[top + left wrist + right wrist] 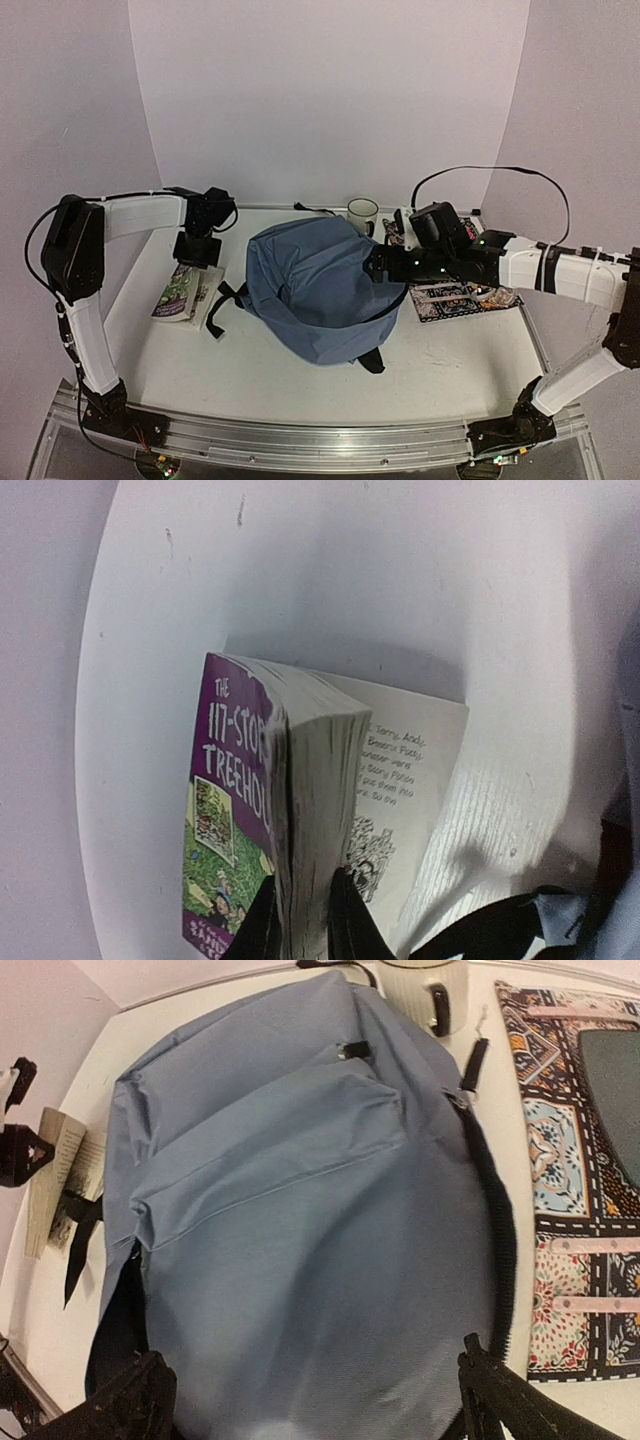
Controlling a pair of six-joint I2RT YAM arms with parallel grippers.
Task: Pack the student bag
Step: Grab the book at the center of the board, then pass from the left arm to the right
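Left arm [140,214]: up from its base, elbow high, forearm level, wrist bent downward.
Left gripper [300,920]: pointing down, fingers [262,920] pinched on a paperback book [310,800], one on each side of its pages.
Right arm [560,272]: elbow outward, forearm level, reaching toward the left arm.
Right gripper [312,1365]: jaws spread wide apart.

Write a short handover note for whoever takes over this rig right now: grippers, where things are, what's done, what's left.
Left gripper: shut on the book by its page block, left of the student bag.
Right gripper: open, over the bag, mid-table.
Done: book gripped.
Left: get the book into the bag; the mug and a patterned item also sit outside it.
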